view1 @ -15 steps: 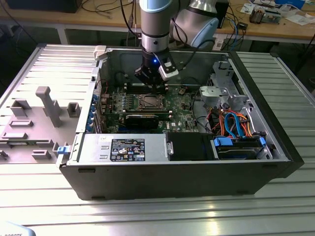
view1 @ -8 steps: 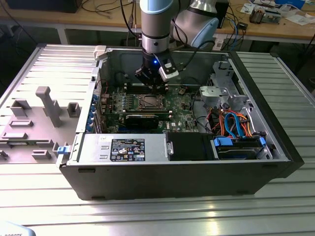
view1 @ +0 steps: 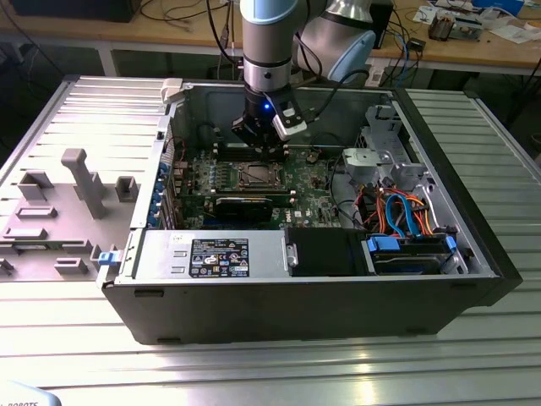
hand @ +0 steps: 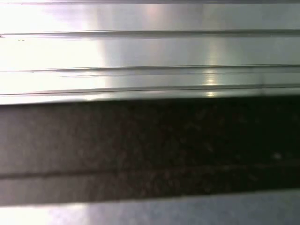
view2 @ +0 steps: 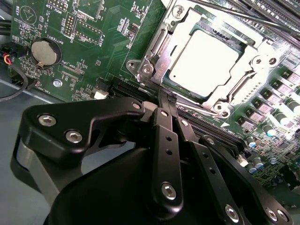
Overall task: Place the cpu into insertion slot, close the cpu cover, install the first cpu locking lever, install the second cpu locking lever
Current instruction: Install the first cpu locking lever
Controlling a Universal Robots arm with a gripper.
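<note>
In the exterior view my gripper [view1: 260, 152] hangs just above the insertion slot [view1: 256, 176] on the green motherboard inside the open computer case. The second wrist view looks past the black fingers [view2: 165, 123], which are pressed together with nothing visibly between them. Their tips reach the near edge of the socket. There the cpu [view2: 206, 61] lies flat, its pale metal face glaring. The cpu cover [view2: 161, 54], a shiny silver frame, lies down around it. A thin metal lever rod [view2: 234, 16] runs along the socket's far side.
Long black memory slots [view2: 220, 131] run beside the socket. A coin battery [view2: 45, 51] sits on the board. A black expansion card [view1: 243, 205], the power supply [view1: 211, 255] and a drive bay with blue and orange cables [view1: 406, 216] fill the case. Grey fixtures [view1: 80, 182] stand on the exterior view's left.
</note>
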